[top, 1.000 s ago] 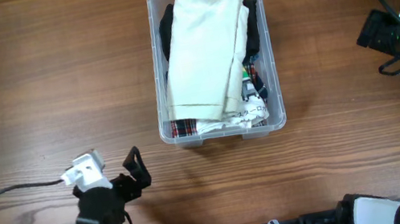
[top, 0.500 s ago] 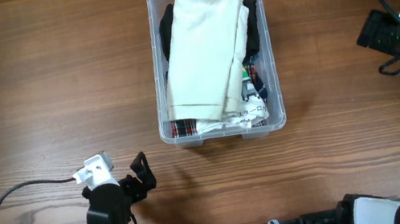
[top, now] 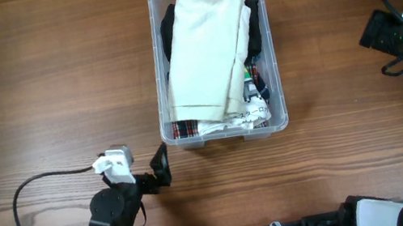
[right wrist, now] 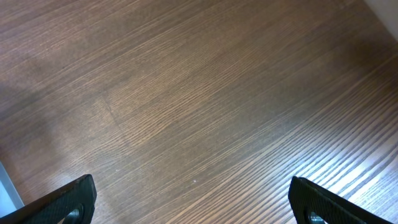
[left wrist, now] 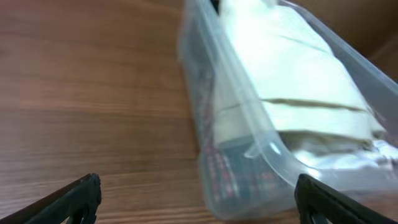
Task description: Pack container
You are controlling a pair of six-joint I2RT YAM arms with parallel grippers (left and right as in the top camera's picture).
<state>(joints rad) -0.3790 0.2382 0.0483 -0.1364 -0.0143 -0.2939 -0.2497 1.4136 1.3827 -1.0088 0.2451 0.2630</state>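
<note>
Left gripper point(top: 158, 168) and right gripper point(top: 389, 40) gape empty. Left, near the seemingly overfull container point(top: 159, 95), could knock it askew.

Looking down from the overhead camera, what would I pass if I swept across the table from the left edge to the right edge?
black cable → left tool, open and empty → clear container with a cream garment on top of its contents → right tool, open, out over bare wood.
</note>
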